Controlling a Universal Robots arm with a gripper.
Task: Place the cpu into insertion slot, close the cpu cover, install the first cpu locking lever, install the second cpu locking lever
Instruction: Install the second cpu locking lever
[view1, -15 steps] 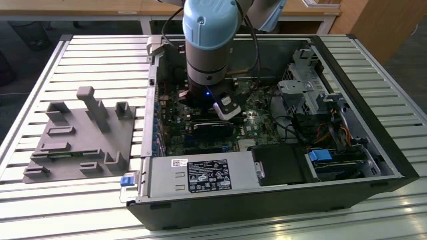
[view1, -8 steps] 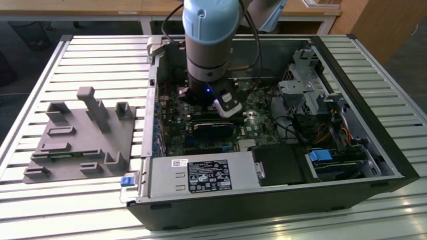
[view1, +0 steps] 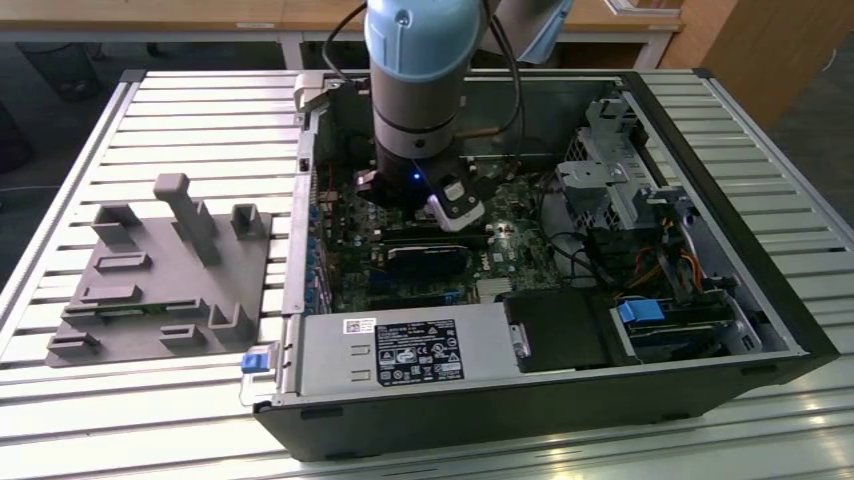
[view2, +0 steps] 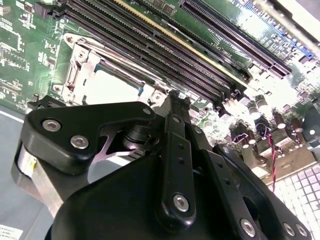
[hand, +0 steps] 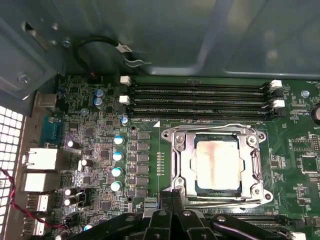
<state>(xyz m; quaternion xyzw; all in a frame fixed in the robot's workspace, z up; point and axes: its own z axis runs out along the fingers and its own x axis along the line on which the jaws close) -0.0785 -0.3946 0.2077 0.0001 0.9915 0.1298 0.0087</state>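
Note:
The cpu, a pale silvery square chip, lies in the insertion slot on the green motherboard. The cpu cover, a thin metal frame with a window, lies flat around the chip. Thin wire levers run along two opposite sides of the socket. My gripper is shut, its black fingertips together just over the socket's corner, beside one lever's end. In the second wrist view the gripper points at the board beside the bright cpu. I cannot tell whether the tips touch the lever.
The arm reaches down into an open computer case on a slatted table. Long black memory slots run beside the socket. A black heatsink block and the power supply sit nearby. A grey fixture stands at the exterior view's left.

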